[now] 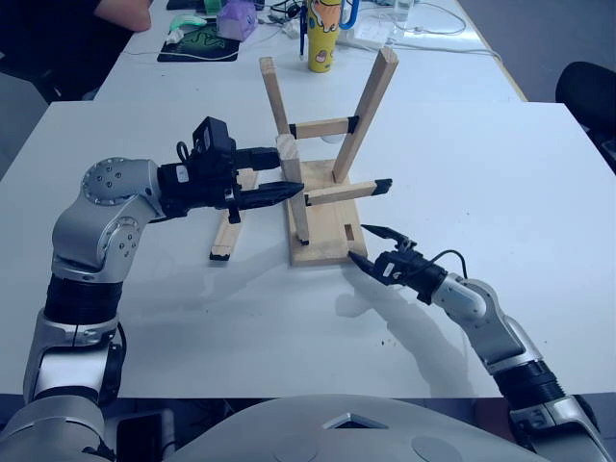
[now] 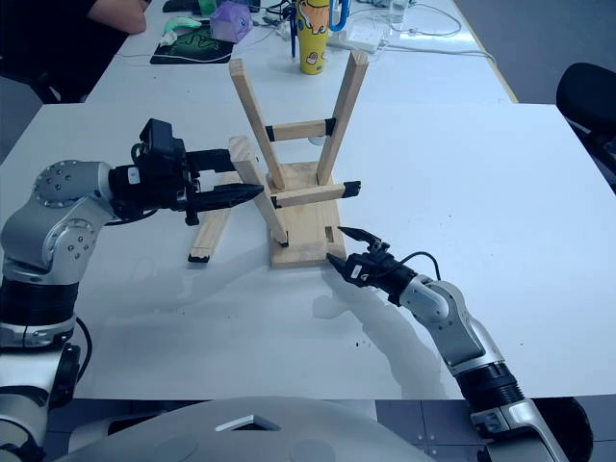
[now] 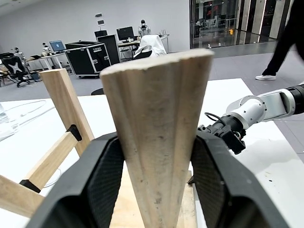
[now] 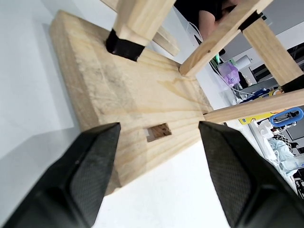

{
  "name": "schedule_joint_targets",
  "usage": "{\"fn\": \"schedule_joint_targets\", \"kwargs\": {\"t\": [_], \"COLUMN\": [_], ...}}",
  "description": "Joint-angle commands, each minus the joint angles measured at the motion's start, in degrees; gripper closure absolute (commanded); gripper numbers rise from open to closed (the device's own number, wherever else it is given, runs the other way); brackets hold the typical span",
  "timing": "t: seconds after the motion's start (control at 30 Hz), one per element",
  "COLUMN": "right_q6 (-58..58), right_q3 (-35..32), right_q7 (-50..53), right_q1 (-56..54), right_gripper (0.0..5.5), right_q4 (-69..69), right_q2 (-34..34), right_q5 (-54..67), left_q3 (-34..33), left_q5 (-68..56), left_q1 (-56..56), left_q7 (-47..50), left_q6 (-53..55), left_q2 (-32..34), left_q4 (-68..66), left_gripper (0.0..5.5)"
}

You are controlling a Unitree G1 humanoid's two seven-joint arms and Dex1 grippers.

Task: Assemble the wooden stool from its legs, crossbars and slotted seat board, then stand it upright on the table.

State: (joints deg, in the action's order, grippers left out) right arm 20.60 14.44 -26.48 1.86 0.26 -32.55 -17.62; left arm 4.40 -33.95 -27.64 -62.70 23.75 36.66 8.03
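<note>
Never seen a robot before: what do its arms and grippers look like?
Left arm and right arm: silver-grey shells, round joint caps, black sections. Left gripper and right gripper: black, tapering fingers, textured pads. A black cable loops at the right wrist.

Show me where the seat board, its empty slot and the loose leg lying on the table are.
seat board [image 1: 325, 245], left eye view, bare face near its front edge.
empty slot [image 4: 159, 132], right wrist view, middle of the opening.
loose leg [image 1: 228, 233], left eye view, middle of its visible part.

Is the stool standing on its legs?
No, the seat board lies flat on the table with the legs pointing up into the air.
</note>
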Motion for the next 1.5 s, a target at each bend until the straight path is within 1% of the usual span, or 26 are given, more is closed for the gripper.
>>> {"fn": "schedule_joint_targets", "kwargs": {"t": [0.03, 0.23, 0.47, 0.57, 0.7, 0.83, 0.87, 0.97, 1.13, 1.23, 1.33, 1.43, 1.5], "right_q6": [-2.3, -5.4, -6.8, -7.0, -7.3, -7.8, -8.0, -8.4, -9.4, -10.4, -12.0, -13.7, -16.6], "right_q3": [1.9, 2.3, 2.8, 3.2, 3.6, 3.9, 4.0, 4.3, 4.9, 5.3, 5.7, 6.2, 6.6], "right_q7": [-1.4, -2.5, -2.4, -2.4, -2.3, -2.3, -2.3, -2.6, -3.5, -4.1, -4.7, -5.5, -6.4], "right_q1": [1.6, 1.6, 1.8, 1.8, 1.9, 2.0, 2.1, 2.2, 2.3, 2.7, 3.1, 3.3, 3.7], "right_gripper": [2.43, 2.43, 2.43, 2.43, 2.43, 2.43, 2.43, 2.43, 2.43, 2.43, 2.43, 2.43, 2.43], "right_q4": [-0.6, 0.1, 0.1, 0.0, 0.3, 0.7, 0.8, 0.9, 1.3, 1.7, 2.5, 3.3, 4.4], "right_q2": [0.4, 1.3, 1.7, 1.9, 2.1, 2.1, 2.0, 1.9, 1.2, 1.0, 0.9, 0.5, 0.5], "right_q5": [-1.1, 0.8, 1.2, 1.1, 0.8, 0.6, 0.6, 0.5, 0.5, 0.5, 0.5, 0.7, 0.8], "left_q3": [2.3, 6.2, 8.3, 9.5, 10.5, 9.7, 9.3, 8.7, 4.3, -0.4, -5.9, -10.8, -17.5], "left_q5": [3.5, 5.1, 7.6, 8.5, 8.1, 8.3, 8.3, 8.4, 6.6, 3.7, -1.1, -6.3, -13.7], "left_q1": [-2.4, -1.4, -5.1, -2.9, 2.7, 4.4, 4.2, 4.2, 3.6, 2.4, 1.6, 1.3, 0.3], "left_q7": [-2.8, -7.2, -10.5, -10.6, -9.3, -7.2, -6.7, -5.8, -1.6, 2.2, 5.6, 8.3, 11.6], "left_q6": [2.0, 2.4, 1.9, 1.2, 1.0, -1.2, -1.7, -1.9, -0.6, 1.3, 5.1, 9.8, 15.4], "left_q2": [2.1, 3.1, 2.9, 2.5, 2.7, 2.1, 2.0, 2.0, 0.4, -0.5, -0.1, 1.2, 3.1], "left_q4": [-5.0, -4.6, -10.0, -10.0, -6.1, -4.9, -4.8, -4.3, -2.4, 1.0, 6.1, 10.1, 11.9], "left_gripper": [3.43, 3.43, 3.43, 3.43, 3.43, 3.43, 3.06, 2.63, 1.88, 1.52, 1.07, 1.07, 1.07]}}
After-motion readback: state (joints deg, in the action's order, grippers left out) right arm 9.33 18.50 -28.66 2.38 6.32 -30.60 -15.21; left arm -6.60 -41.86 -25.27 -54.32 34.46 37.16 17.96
